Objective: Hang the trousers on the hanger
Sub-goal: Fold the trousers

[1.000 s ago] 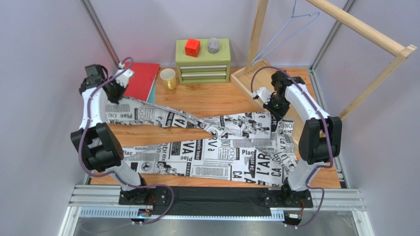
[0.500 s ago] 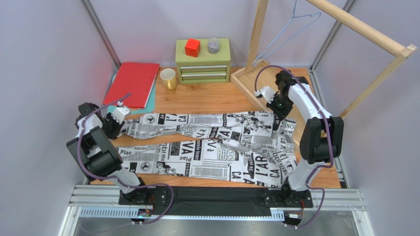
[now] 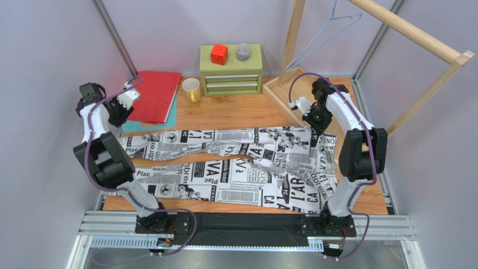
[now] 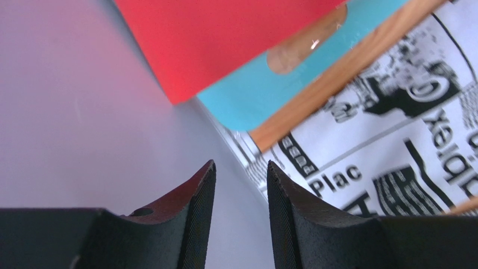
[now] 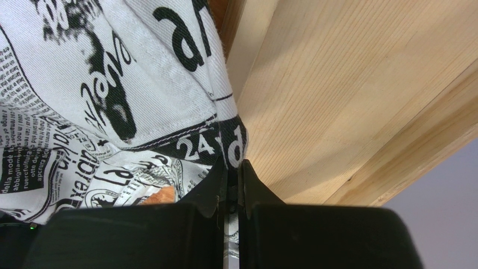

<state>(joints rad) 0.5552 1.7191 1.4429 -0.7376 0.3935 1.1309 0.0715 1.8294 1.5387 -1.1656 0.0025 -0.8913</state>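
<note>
The newspaper-print trousers (image 3: 235,168) lie spread across the wooden table, legs pointing left, waist at the right. My right gripper (image 3: 315,124) is shut on the waistband's upper corner (image 5: 227,143), lifted slightly next to the wooden rack base (image 5: 314,101). My left gripper (image 3: 118,109) is open and empty, raised above the far left end of the upper leg (image 4: 393,129), over the edge of the red folder (image 4: 224,39). The thin blue-grey wire hanger (image 3: 328,33) hangs on the wooden rack at the back right.
A green drawer box (image 3: 231,70) with a red cube (image 3: 219,54) and a jar stands at the back. A yellow mug (image 3: 192,88) sits beside it. The red folder (image 3: 151,95) lies on a teal sheet (image 4: 280,84) at back left. The wooden rack frame (image 3: 415,39) fills the right side.
My left gripper let go of the upper trouser leg, which now lies flat, and moved back toward the red folder. My right gripper kept hold of the waistband.
</note>
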